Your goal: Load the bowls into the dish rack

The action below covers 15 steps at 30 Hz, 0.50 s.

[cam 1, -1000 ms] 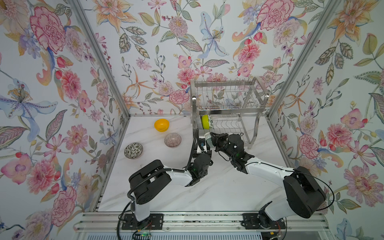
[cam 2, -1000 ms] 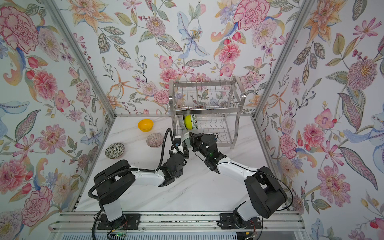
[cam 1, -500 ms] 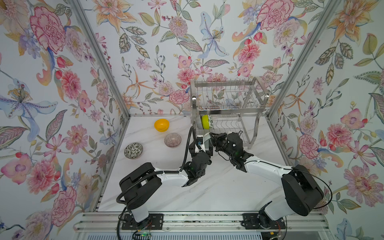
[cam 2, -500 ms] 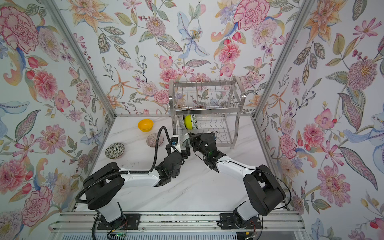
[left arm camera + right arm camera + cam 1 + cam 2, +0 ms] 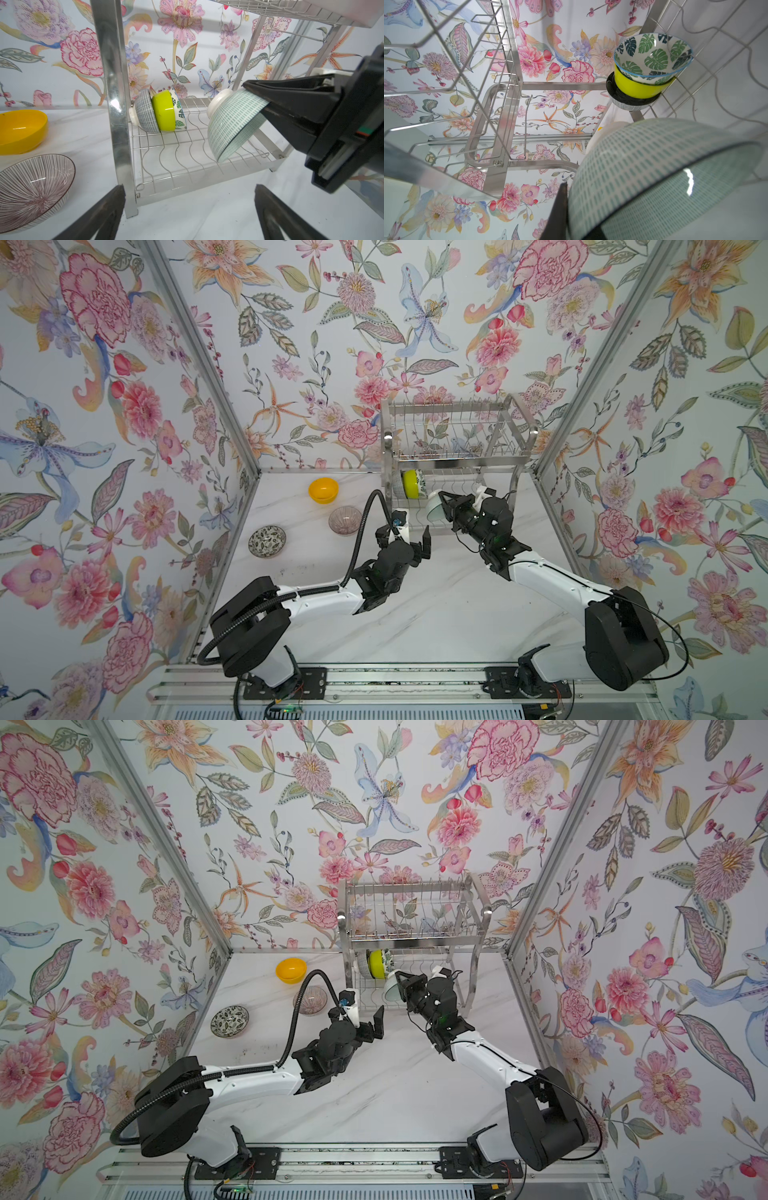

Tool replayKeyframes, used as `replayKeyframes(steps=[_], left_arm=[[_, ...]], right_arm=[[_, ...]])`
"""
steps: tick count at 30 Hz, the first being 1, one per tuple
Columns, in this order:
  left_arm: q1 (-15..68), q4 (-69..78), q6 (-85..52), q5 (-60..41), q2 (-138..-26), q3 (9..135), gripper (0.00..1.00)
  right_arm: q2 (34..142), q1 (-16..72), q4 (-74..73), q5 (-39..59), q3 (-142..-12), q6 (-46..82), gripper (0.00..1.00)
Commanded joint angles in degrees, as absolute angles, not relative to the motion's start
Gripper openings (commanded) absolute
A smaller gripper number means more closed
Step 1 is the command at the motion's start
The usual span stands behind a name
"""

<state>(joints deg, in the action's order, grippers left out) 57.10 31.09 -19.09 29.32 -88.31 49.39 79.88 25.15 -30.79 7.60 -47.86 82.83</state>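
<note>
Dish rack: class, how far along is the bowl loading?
Done: lime-green bowl and two others nested in the dish rack, lower tier. In hand: right gripper holds a pale green bowl; left gripper open, empty. Left on the table: orange-yellow bowl, ribbed bowl, speckled bowl.

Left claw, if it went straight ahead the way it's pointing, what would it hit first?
Probably the dish rack: the open left claw faces the front rail of its lower shelf, one finger lined up near the rack's front leg. Depth is unclear, so which touches first I can't tell.
</note>
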Motion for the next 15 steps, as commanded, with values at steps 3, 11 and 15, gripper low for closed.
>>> replayKeyframes(steps=[3,11,15], left_arm=[[54.22,23.77,-23.73,17.82,-85.53,52.22,0.99],[51.2,20.44,-25.84,11.22,-87.29,56.51,0.99],[50.37,20.93,-27.89,9.84,-89.12,58.62,0.99]], right_arm=[[76.77,22.6,-30.99,15.26,-47.93,68.95,0.0],[76.39,19.07,-32.02,25.65,-47.95,55.3,0.0],[78.03,16.91,-34.77,29.95,-47.48,51.38,0.0]])
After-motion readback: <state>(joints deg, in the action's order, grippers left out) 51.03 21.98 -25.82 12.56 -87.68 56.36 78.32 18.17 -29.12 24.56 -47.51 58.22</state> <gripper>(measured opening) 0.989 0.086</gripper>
